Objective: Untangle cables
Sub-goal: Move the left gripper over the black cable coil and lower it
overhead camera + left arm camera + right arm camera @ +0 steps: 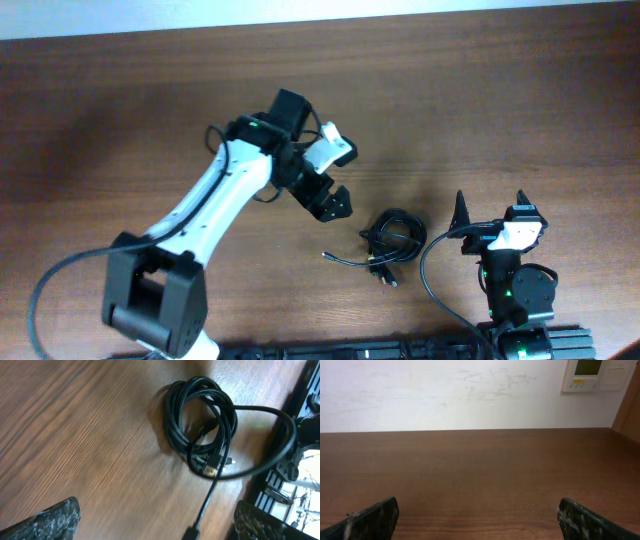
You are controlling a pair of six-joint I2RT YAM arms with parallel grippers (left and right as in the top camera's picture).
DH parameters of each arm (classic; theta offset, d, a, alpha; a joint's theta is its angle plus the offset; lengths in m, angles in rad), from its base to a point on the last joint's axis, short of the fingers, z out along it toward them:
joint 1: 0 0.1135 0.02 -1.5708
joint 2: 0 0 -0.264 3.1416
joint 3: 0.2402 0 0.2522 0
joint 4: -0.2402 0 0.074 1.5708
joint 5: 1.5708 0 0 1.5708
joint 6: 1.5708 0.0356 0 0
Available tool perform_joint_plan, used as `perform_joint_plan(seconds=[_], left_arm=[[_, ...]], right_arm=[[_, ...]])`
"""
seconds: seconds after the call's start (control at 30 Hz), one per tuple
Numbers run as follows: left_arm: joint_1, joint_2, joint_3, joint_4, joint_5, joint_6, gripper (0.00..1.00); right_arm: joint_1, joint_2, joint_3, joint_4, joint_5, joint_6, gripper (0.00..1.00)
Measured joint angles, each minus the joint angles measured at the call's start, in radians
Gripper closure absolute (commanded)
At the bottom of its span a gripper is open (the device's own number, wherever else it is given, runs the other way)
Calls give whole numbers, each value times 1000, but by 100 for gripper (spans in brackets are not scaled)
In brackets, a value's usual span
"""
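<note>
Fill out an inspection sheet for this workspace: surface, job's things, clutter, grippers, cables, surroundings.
Surface: brown wooden table, bare wood grain.
Job's things: cables, thin black cords bunched in loose loops, one plug end trailing left.
Clutter: nothing seen.
Grippers: left gripper open and empty, left of the bundle, not touching it; right gripper open and empty, right of the bundle.
Cables: thick black arm wire curves beside the bundle's right side; contact cannot be told.
Surroundings: white wall with a wall panel behind the table.
</note>
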Motion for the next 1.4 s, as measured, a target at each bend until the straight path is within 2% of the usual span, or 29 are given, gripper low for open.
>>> perform_joint_plan(seconds=[0.3,0.57,1.07,1.4], left_arm=[[-121,114,2,105,8,10,1],[-211,193,4,163,-45,5,1],[-322,255,9,346,-237,-186,1],[-323,256,8,447,-336,-209,1]], right_arm=[[0,0,0,0,0,0,2],[0,0,0,0,0,0,1],[0,0,0,0,0,0,1],[0,0,0,0,0,0,1]])
